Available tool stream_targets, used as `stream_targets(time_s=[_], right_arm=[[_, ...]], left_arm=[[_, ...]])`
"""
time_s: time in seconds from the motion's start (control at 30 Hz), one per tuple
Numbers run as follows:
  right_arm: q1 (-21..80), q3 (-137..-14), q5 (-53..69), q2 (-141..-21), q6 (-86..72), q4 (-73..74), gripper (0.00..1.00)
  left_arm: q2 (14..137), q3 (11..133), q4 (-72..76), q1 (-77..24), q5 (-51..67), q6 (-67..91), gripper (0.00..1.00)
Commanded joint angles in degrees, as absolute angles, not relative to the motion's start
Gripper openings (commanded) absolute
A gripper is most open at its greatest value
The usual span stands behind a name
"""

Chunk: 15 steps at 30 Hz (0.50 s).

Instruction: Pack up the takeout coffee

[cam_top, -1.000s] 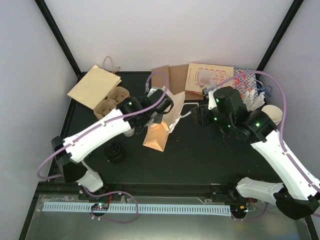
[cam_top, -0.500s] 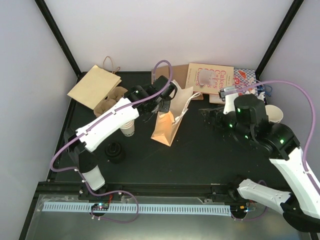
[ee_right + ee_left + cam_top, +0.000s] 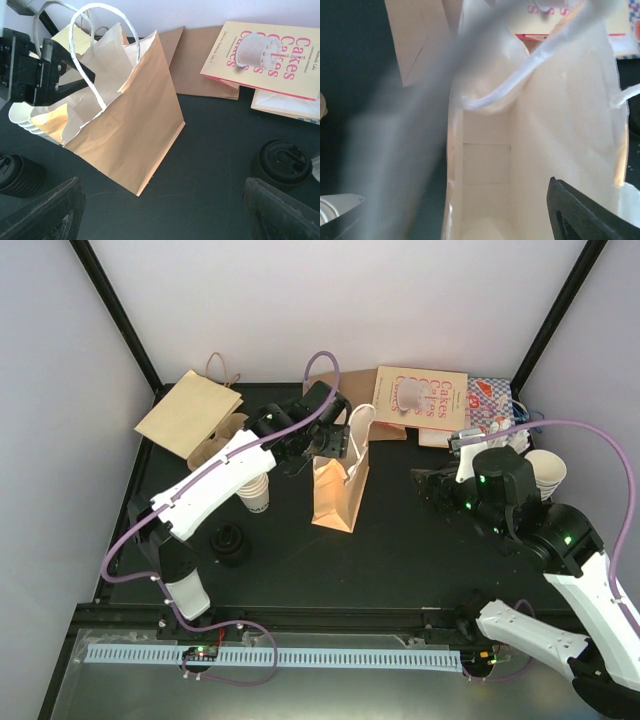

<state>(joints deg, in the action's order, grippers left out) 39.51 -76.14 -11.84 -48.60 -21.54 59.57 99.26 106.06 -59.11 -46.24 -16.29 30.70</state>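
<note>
Black tabletop (image 3: 400, 560) is the work area. Biggest item on it is the tan paper bag with white loop handles (image 3: 335, 495), standing upright with its mouth up, right under my left gripper (image 3: 335, 447). The left wrist view looks straight down into it. One finger (image 3: 585, 210) is inside the mouth by the right-hand wall and the other is lost in blur, but the gripper is opening, so I'm not clamped on the rim. My read: the left arm is letting go of the bag, which stands by itself, open for loading. No cup visible inside.

My right gripper (image 3: 162, 182) is spread wide with nothing between the fingers, facing the bag from well apart. The takeout coffee (image 3: 282, 161) sits on the table just off my right-hand finger, outside the bag. I only see its round black plastic lid; the cup body is hidden beneath. Judgement: the grasp comes next and hasn't started. It needs a swing right and a drop around the cup below the lid.

Stack of lidless white paper cups (image 3: 258, 492) and short stack of black lids (image 3: 230, 543) sit to the left of the left gripper, beside that forearm. Not mine to touch.
</note>
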Motion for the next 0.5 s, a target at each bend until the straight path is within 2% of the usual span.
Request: stream_targets(time_s=[0.0,0.17,0.27,0.47], right_arm=[[39.31,-75.72,-13.30,-48.08,-21.50,58.54,0.89],[39.37,-75.44,-12.91,-48.27,-21.20,58.04,0.89],[39.35,-75.04,-12.92,-48.21,-21.03,57.74,0.89],[39.35,-74.53,-12.64,-47.96,-20.76,57.35,0.89]], left_arm=[[95.01,108.99,-60.79,-46.08,-12.64,30.06,0.79],[89.74,108.40,-61.67,-46.08,-9.92,29.83,0.92],[85.14,106.60,-61.25,-46.08,-9.28,29.81,0.97],[75.70,102.67,-61.67,-45.25,-12.44,29.37,0.99]])
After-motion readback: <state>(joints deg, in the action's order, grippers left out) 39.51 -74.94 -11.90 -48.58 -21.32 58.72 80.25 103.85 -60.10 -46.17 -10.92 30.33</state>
